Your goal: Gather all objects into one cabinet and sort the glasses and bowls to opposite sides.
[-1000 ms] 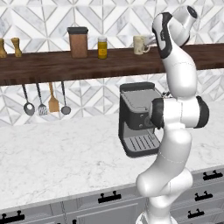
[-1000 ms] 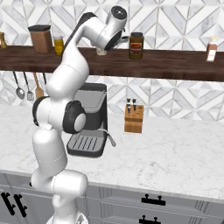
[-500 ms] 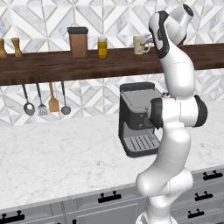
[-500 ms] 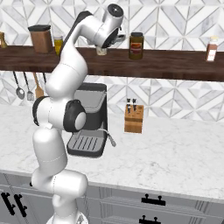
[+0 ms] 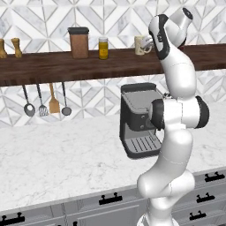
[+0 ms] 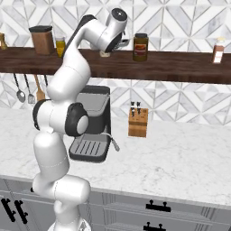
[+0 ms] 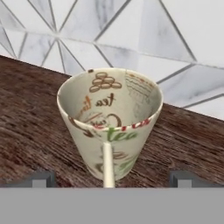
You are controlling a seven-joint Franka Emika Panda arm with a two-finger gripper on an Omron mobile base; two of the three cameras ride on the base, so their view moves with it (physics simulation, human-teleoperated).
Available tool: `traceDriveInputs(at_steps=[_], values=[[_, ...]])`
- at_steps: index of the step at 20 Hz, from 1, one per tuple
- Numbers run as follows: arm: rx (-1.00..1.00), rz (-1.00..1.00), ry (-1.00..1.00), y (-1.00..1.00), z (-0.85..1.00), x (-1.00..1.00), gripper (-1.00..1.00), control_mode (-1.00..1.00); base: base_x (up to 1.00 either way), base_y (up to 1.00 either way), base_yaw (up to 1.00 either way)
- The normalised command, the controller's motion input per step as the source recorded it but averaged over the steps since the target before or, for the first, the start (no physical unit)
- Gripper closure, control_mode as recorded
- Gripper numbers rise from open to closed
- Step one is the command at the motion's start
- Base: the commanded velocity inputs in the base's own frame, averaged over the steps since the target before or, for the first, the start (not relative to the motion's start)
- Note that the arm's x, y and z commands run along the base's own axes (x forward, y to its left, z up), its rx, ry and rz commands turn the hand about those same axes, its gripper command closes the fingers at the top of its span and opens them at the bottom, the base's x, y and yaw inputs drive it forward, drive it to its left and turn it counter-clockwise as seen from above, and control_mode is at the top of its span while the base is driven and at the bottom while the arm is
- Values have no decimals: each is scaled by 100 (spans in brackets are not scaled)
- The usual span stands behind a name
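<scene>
Up at the long wooden shelf [image 5: 88,66] the gripper [image 7: 109,178] was seen w/ its jaws spread wide, nothing held between them. Two dark fingertips [image 7: 43,178] were seen at either side of the cream mug [image 7: 109,124] in the hand view, one left and one right of its base, both apart from its wall. The mug was found upright on the dark wood, its inside printed w/ tea lettering and small drawings, and its thin handle was turned toward the camera. Tiled wall was seen just behind it.

From the left base view the mug [image 5: 142,44] was seen on the shelf top, right beside the hand; whether it was touched could not be told from there. Further left along the shelf a yellow jar [image 5: 103,48] and a brown canister [image 5: 78,43] were placed, w/ two small shakers [image 5: 9,47] near the far end. Utensils [image 5: 46,103] were hung from hooks under the shelf.

In the right base view a dark jar [image 6: 140,47] was seen on the shelf just past the hand. Below, on the marble counter [image 5: 57,154], a coffee machine [image 5: 139,119] was set behind the arm, and a knife block [image 6: 137,122] was stood near it.
</scene>
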Motion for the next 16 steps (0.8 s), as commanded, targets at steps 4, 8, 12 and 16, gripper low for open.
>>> traceDriveInputs(at_steps=[4, 8, 12, 16], values=[[0, 0, 0, 0, -8, 0, -100, -100, 0, 0, 0], [0, 0, 0, 6, 0, 2, 100, -100, 0, 0, 0], [0, -2, 0, 3, 0, 4, 100, -100, 0, 0, 0], [0, -1, 0, 0, 0, 0, 100, -100, 0, 0, 0]])
